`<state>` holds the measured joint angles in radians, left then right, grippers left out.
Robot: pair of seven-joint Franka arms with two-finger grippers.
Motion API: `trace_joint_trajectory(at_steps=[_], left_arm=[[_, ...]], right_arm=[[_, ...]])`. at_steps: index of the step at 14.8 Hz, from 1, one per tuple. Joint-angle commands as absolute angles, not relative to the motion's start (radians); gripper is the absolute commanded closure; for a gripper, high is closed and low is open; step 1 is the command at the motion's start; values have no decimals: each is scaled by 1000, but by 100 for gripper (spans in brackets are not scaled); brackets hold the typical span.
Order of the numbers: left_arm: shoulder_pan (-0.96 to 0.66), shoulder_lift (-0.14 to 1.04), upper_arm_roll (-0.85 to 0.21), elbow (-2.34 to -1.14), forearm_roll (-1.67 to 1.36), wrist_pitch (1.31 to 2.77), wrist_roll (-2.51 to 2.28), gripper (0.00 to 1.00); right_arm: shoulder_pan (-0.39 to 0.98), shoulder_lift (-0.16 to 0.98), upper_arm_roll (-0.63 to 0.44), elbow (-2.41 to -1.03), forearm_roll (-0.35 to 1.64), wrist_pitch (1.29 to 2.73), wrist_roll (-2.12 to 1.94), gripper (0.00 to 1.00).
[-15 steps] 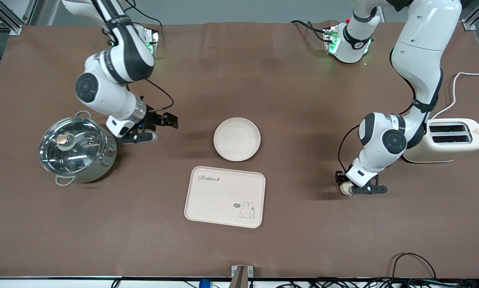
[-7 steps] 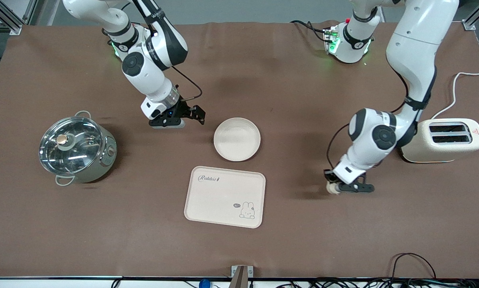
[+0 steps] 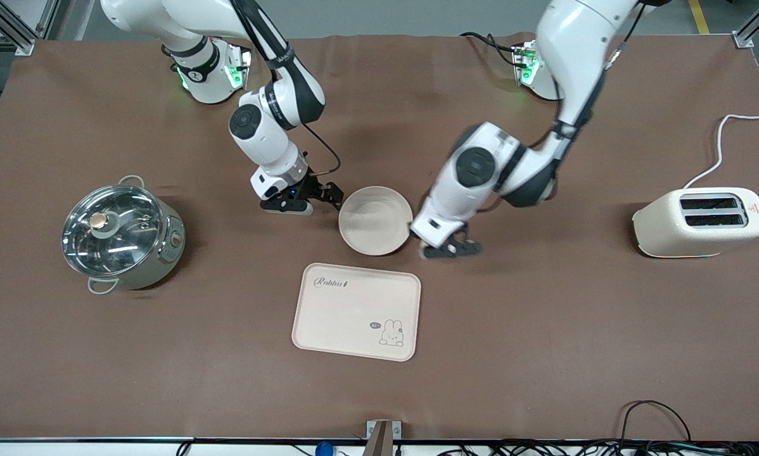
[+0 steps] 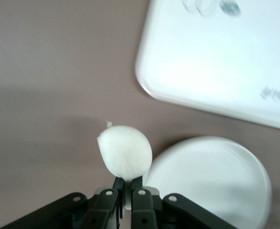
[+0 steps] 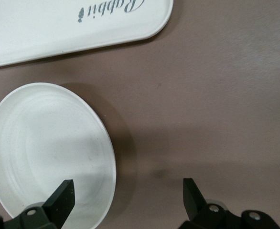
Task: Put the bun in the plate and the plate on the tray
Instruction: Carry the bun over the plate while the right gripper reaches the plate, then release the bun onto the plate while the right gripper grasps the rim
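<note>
**Both grippers closing in on the plate**

The left gripper point(image 3: 446, 248) is hanging just beside the plate point(image 3: 375, 220) at its rim toward the left arm's end of the table, its jaws pinching the bun point(image 4: 125, 151) — the bun is sitting over bare table, not in the plate. The right gripper point(image 3: 303, 199) is hovering at the plate's rim toward the right arm's end, jaws spread wide. The tray point(image 3: 357, 311) is lying empty, nearer the front camera than the plate — the two apart.

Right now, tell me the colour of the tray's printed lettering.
Dark grey script on the cream tray; clearest in the right wrist view.
</note>
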<state>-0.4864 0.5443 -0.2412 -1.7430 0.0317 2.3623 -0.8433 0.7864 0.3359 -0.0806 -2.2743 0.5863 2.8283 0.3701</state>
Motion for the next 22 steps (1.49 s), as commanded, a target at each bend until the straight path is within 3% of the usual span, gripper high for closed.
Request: trace_joint_trajectory(at_steps=[1,2,3,4,5,8,9,10,12,13,19,22], left_arm=[[-592,610,-230,-1686,21,2349,-992,98],[-607,627,-230,-1675,21,2349,-1026,94],[-615,644,-230,-1666,21,2349,-1055,66],[-621,649,-230,-1664,29,2352,-1058,11],[-629,650,-230,-1663,35,2355,-1058,0],[-632,644,-229,-1658,23,2355,-1063,0],[-629,640,-229,-1657,23,2353,-1065,0],[-620,634,-229,-1652,34,2344,-1052,0],[-565,586,-219,-1641,44,2278,-937,0],[-522,560,-219,-1635,44,2235,-842,0],[-237,408,-216,-1611,48,2095,-312,0],[-102,367,-216,-1539,48,2005,-198,0]], right_arm=[[804,396,-89,-2226,614,2853,368,2],[814,416,-89,-2218,615,2868,370,4],[818,432,-89,-2206,615,2876,373,8],[821,448,-89,-2191,626,2876,380,10],[827,460,-90,-2178,641,2876,382,10],[836,491,-91,-2145,647,2878,383,19],[836,497,-91,-2138,647,2878,383,29],[836,502,-91,-2134,647,2876,383,43],[839,505,-89,-2132,647,2878,382,85],[848,509,-90,-2132,649,2879,382,96],[841,519,-91,-2132,649,2899,377,100],[836,482,-91,-2131,649,2889,371,100]])
